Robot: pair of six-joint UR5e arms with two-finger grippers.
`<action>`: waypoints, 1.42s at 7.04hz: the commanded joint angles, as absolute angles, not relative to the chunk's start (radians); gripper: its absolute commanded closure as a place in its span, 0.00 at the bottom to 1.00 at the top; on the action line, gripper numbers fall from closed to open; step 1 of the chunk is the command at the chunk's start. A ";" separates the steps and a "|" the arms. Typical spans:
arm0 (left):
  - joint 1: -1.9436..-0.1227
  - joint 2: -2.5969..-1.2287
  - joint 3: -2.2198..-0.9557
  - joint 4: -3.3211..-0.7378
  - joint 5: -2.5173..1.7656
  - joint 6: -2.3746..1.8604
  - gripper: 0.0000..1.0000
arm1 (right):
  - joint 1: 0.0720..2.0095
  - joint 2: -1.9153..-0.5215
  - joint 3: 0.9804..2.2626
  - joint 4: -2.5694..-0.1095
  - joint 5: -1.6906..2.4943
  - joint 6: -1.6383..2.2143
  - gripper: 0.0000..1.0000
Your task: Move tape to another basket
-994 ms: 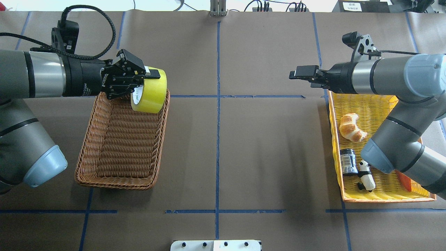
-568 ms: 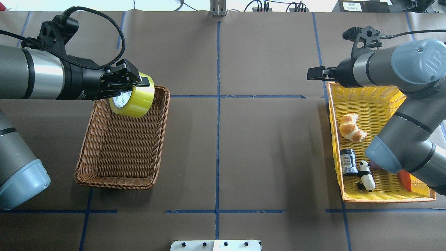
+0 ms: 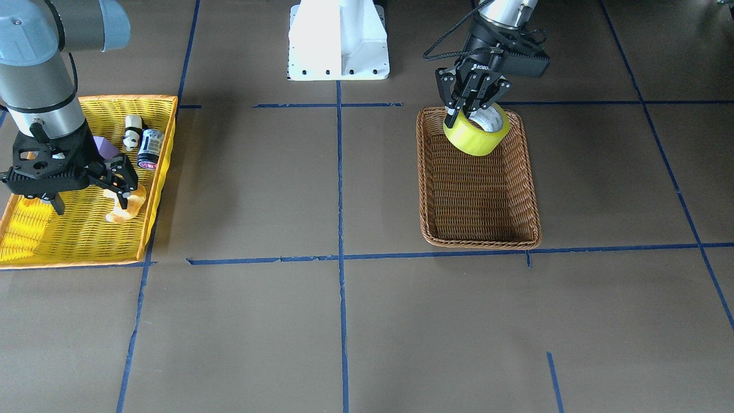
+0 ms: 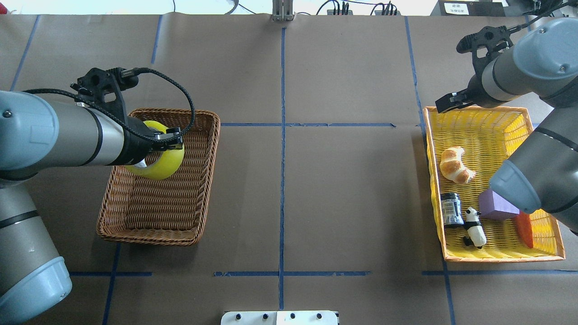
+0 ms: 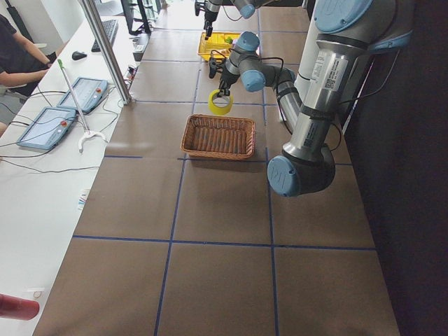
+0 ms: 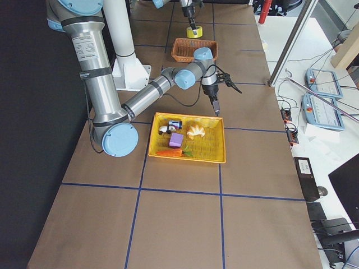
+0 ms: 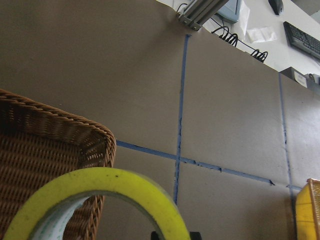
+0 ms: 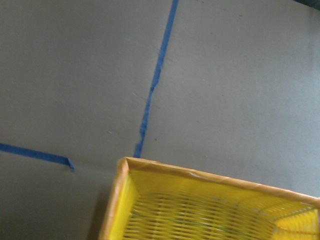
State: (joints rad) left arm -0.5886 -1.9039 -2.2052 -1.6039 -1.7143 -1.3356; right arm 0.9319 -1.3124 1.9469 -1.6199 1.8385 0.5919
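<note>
- Brown tabletop (image 4: 343, 189), gridded in blue lines, with a wide bare stretch between two baskets.
- Yellow basket (image 4: 496, 259) at the right end, small items inside.
- Wicker basket (image 4: 149, 241) at the left, floor bare.
- Tape (image 3: 475, 137), tilted, lifted above the basket, clear of its rim.
- Left pincer (image 3: 461, 115) clamped on the tape's wall.
- Right pincer (image 3: 123, 186) parted, empty, above the yellow basket's corner.
</note>
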 commanded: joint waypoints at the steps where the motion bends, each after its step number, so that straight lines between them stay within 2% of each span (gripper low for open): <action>1: -0.476 -1.911 -2.197 -1.476 -1.709 -1.258 1.00 | 1.093 -1.325 1.938 -1.724 2.069 0.364 0.00; 3: -0.469 -1.948 -2.082 -1.489 -1.718 -1.174 1.00 | 1.185 -1.367 1.933 -1.720 2.181 0.357 0.00; 6: -0.517 -1.951 -1.930 -1.602 -1.716 -1.152 1.00 | 1.223 -1.393 1.936 -1.715 2.212 0.379 0.00; 10: -0.520 -1.951 -1.830 -1.698 -1.718 -1.149 0.98 | 1.256 -1.390 1.937 -1.694 2.207 0.377 0.00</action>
State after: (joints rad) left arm -0.5193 -1.9524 -1.8470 -1.6747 -1.7169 -1.1521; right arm 1.2452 -1.3894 1.9365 -1.7005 2.2087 0.3777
